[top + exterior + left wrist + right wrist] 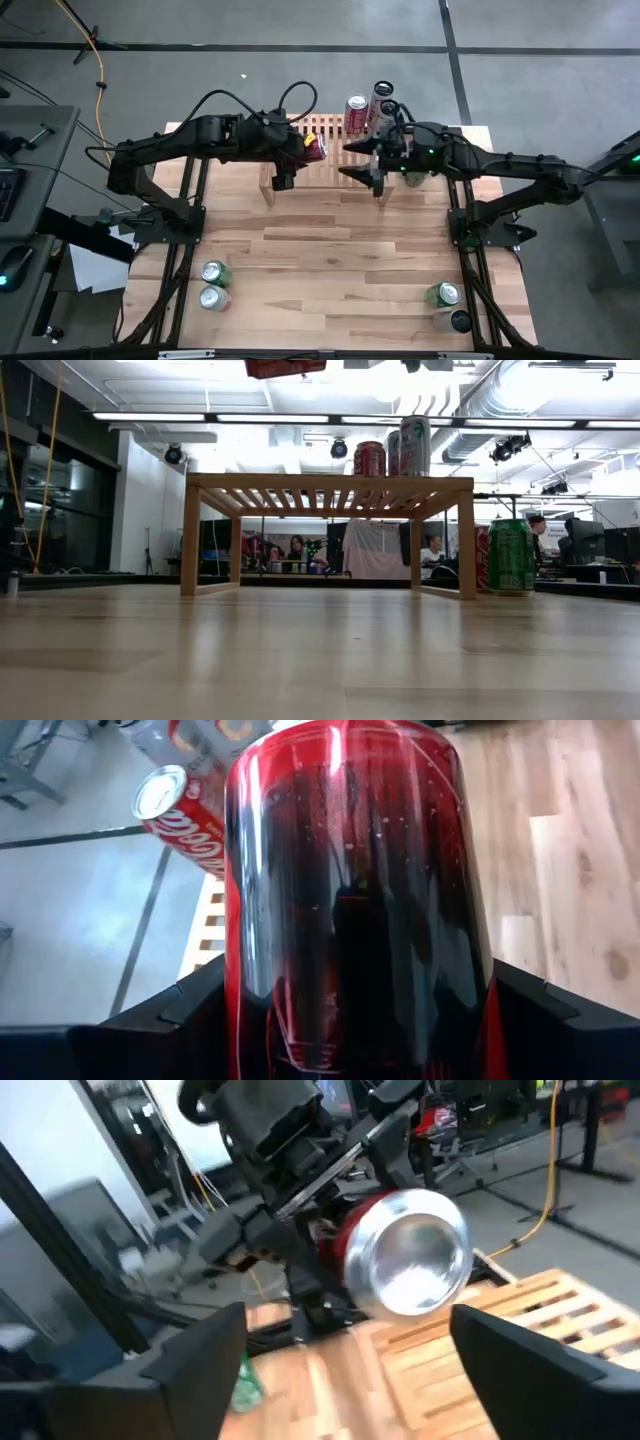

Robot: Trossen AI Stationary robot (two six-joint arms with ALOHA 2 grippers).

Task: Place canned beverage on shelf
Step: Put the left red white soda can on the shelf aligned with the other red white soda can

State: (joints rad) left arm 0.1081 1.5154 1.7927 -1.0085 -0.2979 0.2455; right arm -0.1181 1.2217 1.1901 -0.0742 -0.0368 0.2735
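Left gripper clamps a red can above the shelf; right gripper hangs open, empty. Next: hand it to the right gripper.

Both arms reach inward over the far part of the worktop, meeting above the shelf. The left arm stretches from its base toward the shelf's left half, elbow bent, wrist over the slats. The left gripper is clamped on a dark red can, one finger at each flank. The right arm extends from its base toward the shelf's right half. The right gripper points at the left gripper, its fingers spread wide with nothing between them.
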